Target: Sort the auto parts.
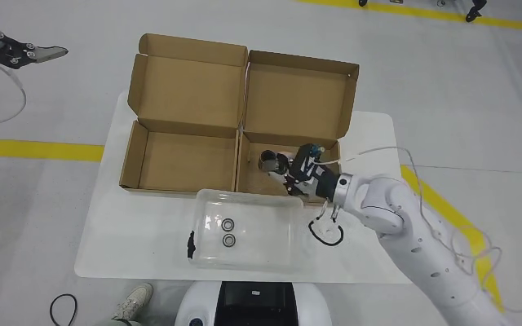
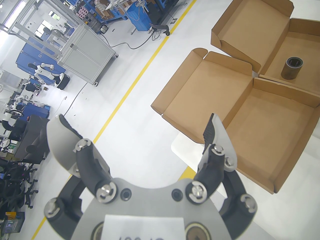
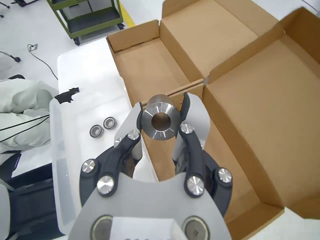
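My right gripper (image 3: 162,103) is shut on a shiny metal sleeve (image 3: 160,122), held just above the right cardboard box (image 3: 240,131) near the wall it shares with the left box (image 3: 147,61). In the top view this gripper (image 1: 287,169) sits over the right box (image 1: 254,181). A dark sleeve (image 2: 292,68) stands upright in that box. Two small bearings (image 1: 229,231) lie in the clear plastic bin (image 1: 208,204) at the table's front. My left gripper (image 2: 136,123) is open and holds nothing, off the table's far left corner (image 1: 37,55).
The left box (image 1: 179,163) holds nothing. Both lids stand open at the back. A black scrap (image 1: 190,244) lies beside the bin, and a black cable loop (image 1: 326,232) hangs under the right arm. A green cart (image 3: 82,6) stands on the floor beyond the table.
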Motion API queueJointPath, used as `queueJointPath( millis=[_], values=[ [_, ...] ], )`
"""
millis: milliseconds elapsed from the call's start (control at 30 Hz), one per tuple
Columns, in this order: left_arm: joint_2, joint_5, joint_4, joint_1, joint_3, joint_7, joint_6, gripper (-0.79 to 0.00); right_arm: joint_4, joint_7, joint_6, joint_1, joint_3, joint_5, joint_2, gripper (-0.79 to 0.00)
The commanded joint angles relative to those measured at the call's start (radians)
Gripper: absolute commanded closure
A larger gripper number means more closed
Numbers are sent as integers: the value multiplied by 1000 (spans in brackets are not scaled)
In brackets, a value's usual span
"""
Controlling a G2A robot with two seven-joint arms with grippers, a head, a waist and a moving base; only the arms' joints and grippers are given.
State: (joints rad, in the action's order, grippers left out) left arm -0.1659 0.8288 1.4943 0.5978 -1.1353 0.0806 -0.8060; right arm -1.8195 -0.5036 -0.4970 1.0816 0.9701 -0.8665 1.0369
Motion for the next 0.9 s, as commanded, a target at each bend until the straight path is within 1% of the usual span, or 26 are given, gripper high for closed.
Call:
queueJointPath(
  millis=[0, 100, 167, 200, 267, 400, 533, 700, 867],
  values=[
    [0, 0, 0, 0, 0, 0, 0, -785, -4, -63, 59, -1, -4, -19, 1, 0],
    [0, 0, 0, 0, 0, 0, 0, -785, -15, -151, 144, -15, -22, -36, 8, 0],
    [0, 0, 0, 0, 0, 0, 0, -785, -28, -170, 173, -30, -43, -29, 16, 0],
    [0, 0, 0, 0, 0, 0, 0, -785, -22, -216, 216, -39, -52, -55, 18, 0],
    [0, 0, 0, 0, 0, 0, 0, -785, -38, -268, 263, -61, -81, -63, 28, 0],
    [0, 0, 0, 0, 0, 0, 0, -785, -5, -365, 346, -118, -139, -89, 51, 0],
    [0, 0, 0, 0, 0, 0, 0, -785, 45, -425, 411, -170, -188, -93, 75, 0],
    [0, 0, 0, 0, 0, 0, 0, -785, 109, -438, 436, -205, -220, -67, 98, 0],
    [0, 0, 0, 0, 0, 0, 0, -785, 181, -422, 426, -226, -240, -31, 117, 0]
  ],
)
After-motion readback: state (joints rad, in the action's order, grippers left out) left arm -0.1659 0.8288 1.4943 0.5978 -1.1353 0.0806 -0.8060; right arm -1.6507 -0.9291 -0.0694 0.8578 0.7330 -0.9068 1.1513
